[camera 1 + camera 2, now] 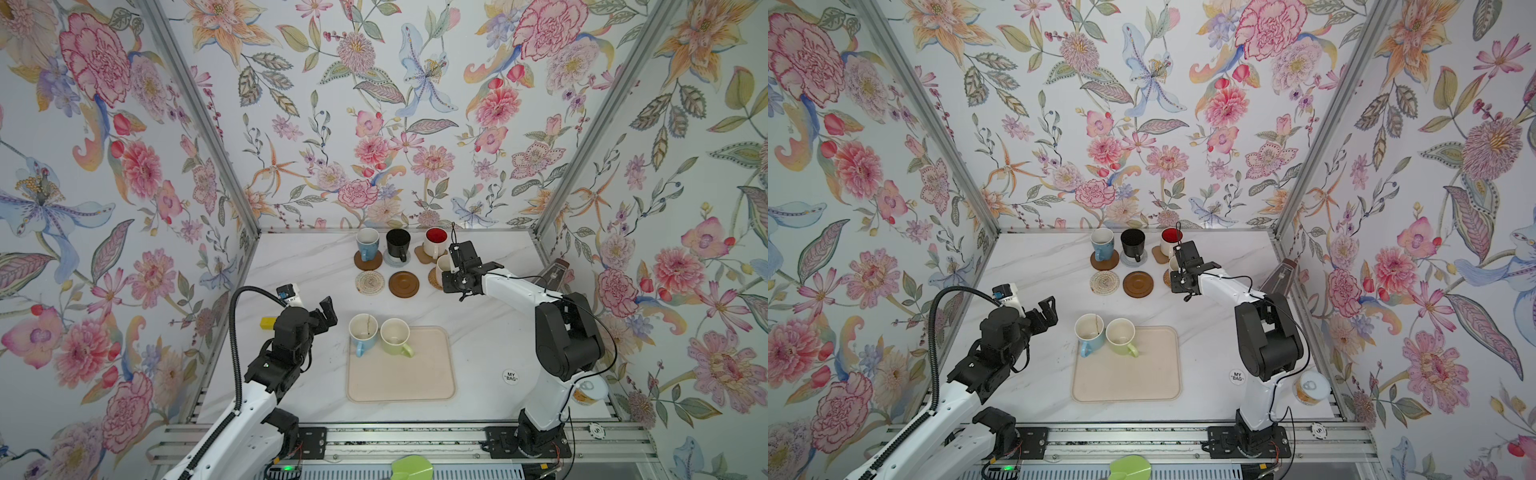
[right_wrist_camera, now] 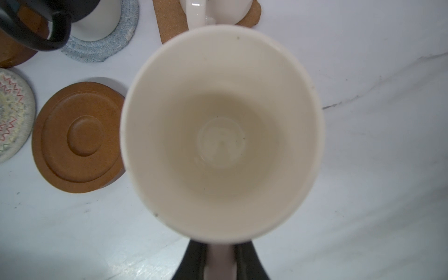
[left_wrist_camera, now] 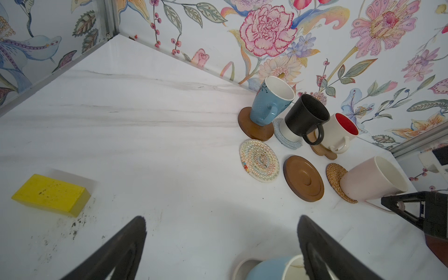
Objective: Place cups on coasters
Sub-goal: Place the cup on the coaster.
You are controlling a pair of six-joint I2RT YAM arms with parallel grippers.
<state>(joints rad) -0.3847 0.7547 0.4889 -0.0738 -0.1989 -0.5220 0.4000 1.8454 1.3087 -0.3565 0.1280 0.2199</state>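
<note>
Pinched by its handle in the right claw (image 2: 219,257), the off-centre pink cup (image 2: 220,135) may tip off the rattan coaster (image 3: 335,179); the left claw (image 3: 221,218) gapes wide.

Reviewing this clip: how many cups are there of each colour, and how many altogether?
Light blue cups: 2
Pale green cup: 1
Pale pink cup: 1
Black cup: 1
White cup with red inside: 1
Total: 6
</note>
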